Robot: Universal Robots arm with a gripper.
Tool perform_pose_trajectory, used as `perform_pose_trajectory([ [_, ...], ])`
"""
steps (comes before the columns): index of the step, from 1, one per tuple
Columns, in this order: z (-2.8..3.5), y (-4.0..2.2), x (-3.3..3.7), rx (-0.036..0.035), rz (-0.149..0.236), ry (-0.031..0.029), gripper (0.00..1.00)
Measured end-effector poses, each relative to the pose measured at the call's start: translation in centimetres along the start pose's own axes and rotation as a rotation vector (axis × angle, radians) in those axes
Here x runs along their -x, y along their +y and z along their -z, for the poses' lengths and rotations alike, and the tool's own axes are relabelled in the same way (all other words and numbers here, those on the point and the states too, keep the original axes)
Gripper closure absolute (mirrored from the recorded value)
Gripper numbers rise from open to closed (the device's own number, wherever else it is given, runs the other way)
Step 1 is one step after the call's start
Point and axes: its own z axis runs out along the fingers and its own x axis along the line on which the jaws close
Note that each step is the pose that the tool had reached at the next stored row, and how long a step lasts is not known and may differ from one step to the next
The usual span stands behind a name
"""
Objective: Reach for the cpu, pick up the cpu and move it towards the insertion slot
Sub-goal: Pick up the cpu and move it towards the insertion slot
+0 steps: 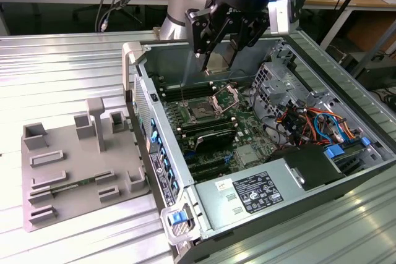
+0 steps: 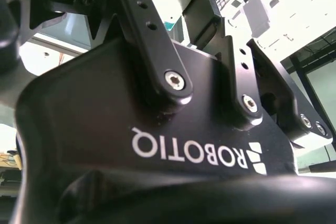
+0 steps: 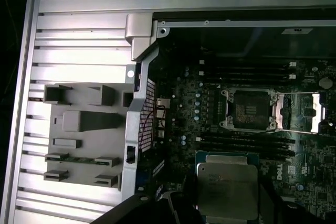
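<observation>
Black gripper [image 1: 219, 67]: pointing down over the open case [image 1: 145, 100], clamped on the cpu [image 3: 227, 184]
Grey tray [image 1: 80, 165]: one, on the worktop [image 1: 68, 66], at the exterior view's left
Framed insertion slot [image 3: 249, 109]: one, bracket [image 3: 302, 113] swung open
Silver cpu: one, held above the motherboard [image 3: 184, 108], apart from the slot

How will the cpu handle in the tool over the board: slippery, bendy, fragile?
The cpu is a flat square with a shiny metal top, so it is probably stiff and light, yet perhaps slippery in the tool. It hangs over the motherboard, short of the insertion slot; a drop there might damage it.
</observation>
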Motion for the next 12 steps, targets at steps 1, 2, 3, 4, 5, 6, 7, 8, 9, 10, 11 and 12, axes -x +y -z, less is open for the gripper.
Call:
perform_pose_trajectory([
  [1, -0.01, 0.0, 0.06, 0.0, 0.0, -0.0001, 0.45],
  [2, -0.01, -0.01, 0.13, 0.0, 0.0, 0.0, 0.45],
  [3, -0.01, -0.01, 0.19, -0.0001, 0.0, 0.0, 0.45],
  [4, -0.02, -0.02, 0.26, 0.0, 0.0, 0.0, 0.45],
  [5, -0.03, -0.02, 0.32, 0.0, 0.0, 0.0, 0.45],
  [6, -0.03, -0.03, 0.38, 0.0, 0.0, 0.0, 0.45],
  [7, -0.03, -0.03, 0.43, -0.0001, 0.0, 0.0, 0.45],
  [8, -0.04, -0.04, 0.5, -0.0001, 0.0, 0.0, 0.45],
  [9, -0.04, -0.04, 0.56, -0.0001, 0.0, 0.0, 0.45],
  [10, -0.06, -0.05, 0.71, 0.0, 0.0, 0.0, 0.45],
  [11, -0.07, -0.06, 0.88, -0.0001, 0.0, 0.0, 0.45],
  [12, -0.08, -0.07, 0.99, 0.0, 0.0, 0.0, 0.45],
])
